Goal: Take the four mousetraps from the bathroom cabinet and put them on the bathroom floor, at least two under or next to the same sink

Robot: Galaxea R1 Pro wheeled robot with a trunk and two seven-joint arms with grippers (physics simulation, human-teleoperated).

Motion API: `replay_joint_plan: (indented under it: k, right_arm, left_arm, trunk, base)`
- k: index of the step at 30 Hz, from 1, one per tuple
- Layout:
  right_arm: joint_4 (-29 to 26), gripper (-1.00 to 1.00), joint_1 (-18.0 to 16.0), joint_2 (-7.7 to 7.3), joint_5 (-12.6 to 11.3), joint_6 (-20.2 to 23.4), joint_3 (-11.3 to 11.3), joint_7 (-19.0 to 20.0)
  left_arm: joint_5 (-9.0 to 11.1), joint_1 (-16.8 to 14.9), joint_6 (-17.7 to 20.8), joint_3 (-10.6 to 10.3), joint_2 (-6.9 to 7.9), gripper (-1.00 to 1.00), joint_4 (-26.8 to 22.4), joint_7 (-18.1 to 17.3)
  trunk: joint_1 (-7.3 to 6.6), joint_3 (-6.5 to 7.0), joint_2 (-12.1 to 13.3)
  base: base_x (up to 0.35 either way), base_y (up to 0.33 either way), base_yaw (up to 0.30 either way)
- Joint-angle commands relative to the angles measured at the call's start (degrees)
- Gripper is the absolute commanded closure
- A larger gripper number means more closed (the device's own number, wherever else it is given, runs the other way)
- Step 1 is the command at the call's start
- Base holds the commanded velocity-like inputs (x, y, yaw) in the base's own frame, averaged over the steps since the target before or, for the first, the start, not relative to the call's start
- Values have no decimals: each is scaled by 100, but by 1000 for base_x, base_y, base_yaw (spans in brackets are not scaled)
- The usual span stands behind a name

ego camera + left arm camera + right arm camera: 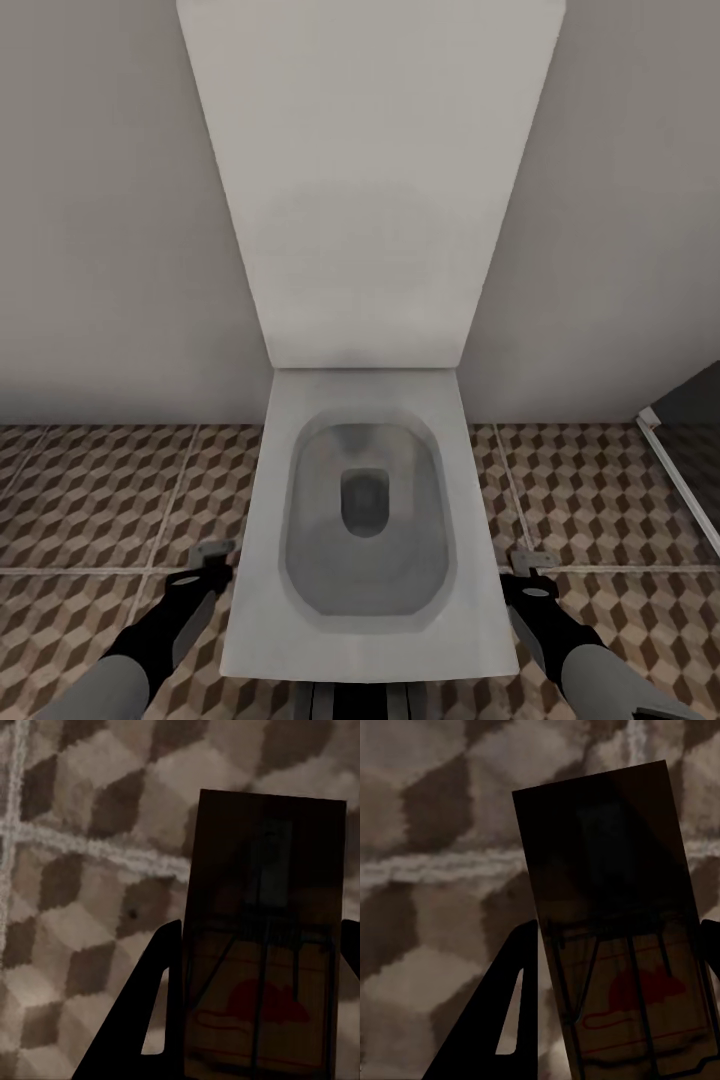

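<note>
I hold two mousetraps, one in each hand, low over the cube-patterned bathroom floor (90, 500). My left gripper (205, 578) is shut on a mousetrap (262, 945), a dark brown board with a wire bar and a red mouse print, held between the black fingers (161, 1012). In the left wrist view that mousetrap (215, 549) pokes out ahead of the fingertips. My right gripper (527, 585) is shut on the other mousetrap (611, 922), which also juts forward (533, 557) between its fingers (506, 1012). The cabinet and the sink are out of view.
A white square toilet (260, 560) with its lid (365, 180) raised stands straight ahead between my two arms, against a pale wall. A white-edged dark panel (675, 460) runs along the floor at the right. Open tiles lie on both sides of the toilet.
</note>
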Motion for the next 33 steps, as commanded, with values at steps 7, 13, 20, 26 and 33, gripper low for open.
replay_joint_plan:
  k: [7,13,20,26,33]
  right_arm:
    - [-8,100,0,3,46,38,-25,7]
    - [-8,100,0,9,46,39,-21,8]
    - [-8,100,0,12,53,39,-23,8]
    - [-8,100,0,12,55,39,-22,8]
    - [-8,100,0,12,55,39,-19,8]
  left_arm:
    - [19,-37,-88,-52,-2,100,77,67]
    - [22,-41,-59,-67,-66,100,23,67]
    - [13,-41,-51,-77,-195,100,10,75]
    - [6,-41,-63,-80,-212,100,8,75]
    - [11,-41,-90,-86,-205,100,1,68]
  trunk:
    - [-1,-4,-1]
    - [-1,-4,-1]
    - [-1,-4,-1]
    - [12,-114,-8]
    - [30,-269,-17]
  base:
    - [0,0,0]
    - [0,0,0]
    - [0,0,0]
    - [0,0,0]
    - [0,0,0]
